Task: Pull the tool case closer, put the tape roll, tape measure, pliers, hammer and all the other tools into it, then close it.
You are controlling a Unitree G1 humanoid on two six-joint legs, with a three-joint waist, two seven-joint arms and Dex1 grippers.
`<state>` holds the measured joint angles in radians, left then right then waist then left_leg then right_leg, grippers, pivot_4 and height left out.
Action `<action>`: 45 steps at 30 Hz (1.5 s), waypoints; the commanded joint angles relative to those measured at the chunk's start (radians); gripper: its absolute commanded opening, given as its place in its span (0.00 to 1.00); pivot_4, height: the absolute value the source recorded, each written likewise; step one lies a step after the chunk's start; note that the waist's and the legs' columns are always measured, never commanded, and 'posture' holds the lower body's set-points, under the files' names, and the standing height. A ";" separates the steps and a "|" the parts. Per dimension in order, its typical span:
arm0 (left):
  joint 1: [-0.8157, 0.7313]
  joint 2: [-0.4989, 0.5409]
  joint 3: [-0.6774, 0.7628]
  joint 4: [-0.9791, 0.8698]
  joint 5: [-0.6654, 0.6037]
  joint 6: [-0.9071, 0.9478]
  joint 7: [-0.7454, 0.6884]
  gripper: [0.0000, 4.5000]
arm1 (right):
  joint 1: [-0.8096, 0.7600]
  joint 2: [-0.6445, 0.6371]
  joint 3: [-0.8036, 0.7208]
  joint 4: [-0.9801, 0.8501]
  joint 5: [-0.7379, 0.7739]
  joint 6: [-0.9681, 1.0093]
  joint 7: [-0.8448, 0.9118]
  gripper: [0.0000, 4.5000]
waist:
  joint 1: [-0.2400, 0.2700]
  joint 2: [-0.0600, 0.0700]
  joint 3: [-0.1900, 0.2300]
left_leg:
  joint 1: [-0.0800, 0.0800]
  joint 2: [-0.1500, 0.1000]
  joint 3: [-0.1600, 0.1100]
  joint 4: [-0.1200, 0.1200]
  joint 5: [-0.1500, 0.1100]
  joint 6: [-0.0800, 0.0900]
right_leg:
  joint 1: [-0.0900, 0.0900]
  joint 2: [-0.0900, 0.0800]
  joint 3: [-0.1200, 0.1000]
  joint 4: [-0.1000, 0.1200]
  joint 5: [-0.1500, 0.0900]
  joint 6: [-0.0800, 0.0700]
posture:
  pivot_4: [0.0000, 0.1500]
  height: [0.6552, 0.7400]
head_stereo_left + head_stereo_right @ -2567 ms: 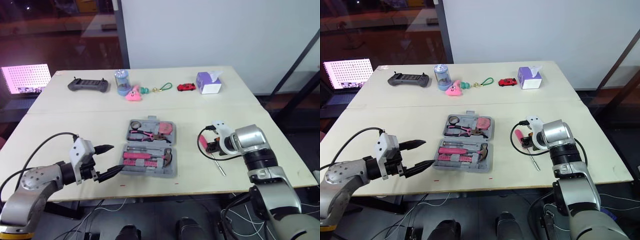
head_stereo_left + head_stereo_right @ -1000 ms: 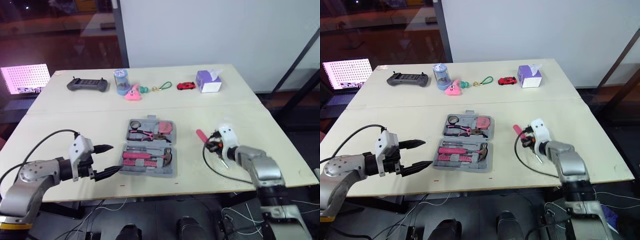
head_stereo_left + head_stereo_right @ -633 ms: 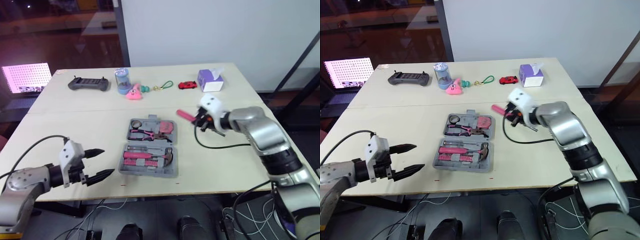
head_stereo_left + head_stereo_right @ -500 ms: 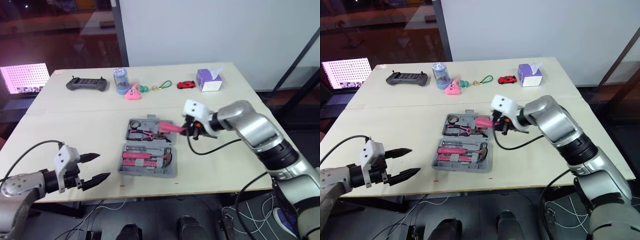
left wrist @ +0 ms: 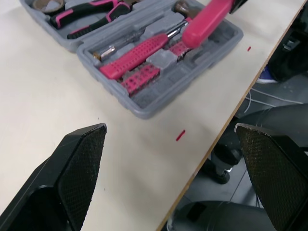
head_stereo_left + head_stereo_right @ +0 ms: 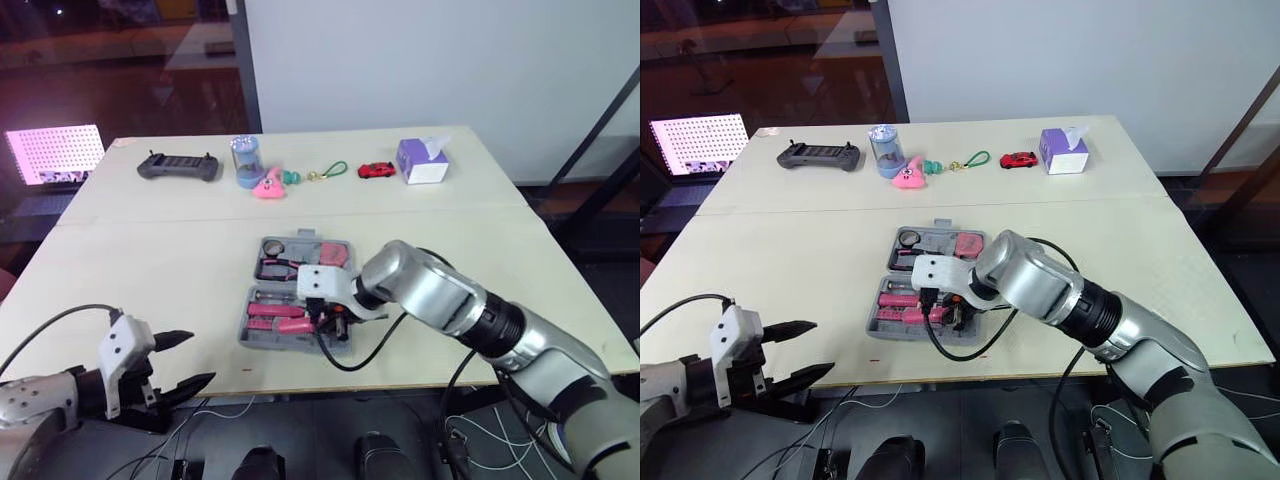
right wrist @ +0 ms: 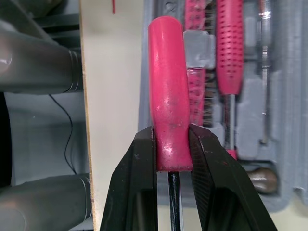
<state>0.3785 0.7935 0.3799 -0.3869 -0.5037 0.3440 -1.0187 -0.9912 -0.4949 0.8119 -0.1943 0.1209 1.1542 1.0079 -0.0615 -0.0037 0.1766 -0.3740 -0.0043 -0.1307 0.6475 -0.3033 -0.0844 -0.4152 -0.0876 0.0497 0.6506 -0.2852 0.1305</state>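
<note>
The grey tool case (image 6: 280,343) lies open at the table's middle front. Its far half holds pink-handled pliers (image 6: 285,268), a tape roll (image 6: 272,246) and a pink tape measure (image 6: 333,255). Its near half holds pink-handled tools (image 5: 132,55). My right gripper (image 7: 172,132) is shut on a pink-handled screwdriver (image 7: 168,91), held just over the case's near half (image 6: 890,320); I cannot tell whether it touches. My left gripper (image 6: 200,357) stands open with nothing in it, at the table's front edge, left of the case.
Along the far side stand a black controller (image 6: 177,167), a blue cup (image 6: 245,162), a pink toy (image 6: 267,187), a green keychain (image 6: 327,173), a red toy car (image 6: 375,169) and a tissue box (image 6: 421,162). A lit screen (image 6: 55,155) is off the table's left.
My right arm lifted the screwdriver from the table right of the case and swung it left over the case's near half. My left gripper drew back toward the front left edge.
</note>
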 commanded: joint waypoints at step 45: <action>0.154 -0.037 0.097 -0.161 -0.023 0.003 0.069 1.00 | -0.016 0.333 0.120 0.288 -0.127 -0.094 -0.158 0.09 | -0.011 -0.001 -0.001 | 0.000 0.001 0.000 -0.001 0.000 0.000 | -0.003 0.002 0.001 0.001 0.001 -0.001 | 1.00 1.00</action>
<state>0.5257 0.7600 0.4465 -0.5167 -0.5131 0.3455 -0.9531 -0.9906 -0.2009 0.9386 0.0986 -0.0066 1.0826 0.8443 -0.0724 -0.0048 0.1756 -0.3737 -0.0032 -0.1307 0.6462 -0.3033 -0.0845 -0.4178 -0.0859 0.0504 0.6519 -0.2847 0.1291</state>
